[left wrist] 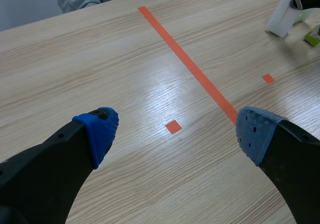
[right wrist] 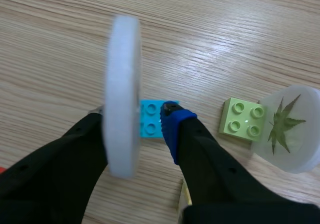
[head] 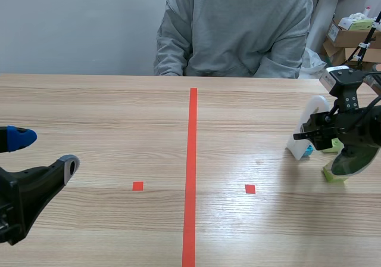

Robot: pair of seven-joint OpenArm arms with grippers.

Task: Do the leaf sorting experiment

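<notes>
A pale grey wall stands behind the light wooden table, cardboard boxes stacked far right.

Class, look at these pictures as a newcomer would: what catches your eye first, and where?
The white disc on a blue brick, between the opening fingers of the right end effector at the right of the table, stands out first. Beside it is a clear disc with a green leaf inside, by a green brick. A person in grey sits across the table, beyond the orange-red line.
</notes>
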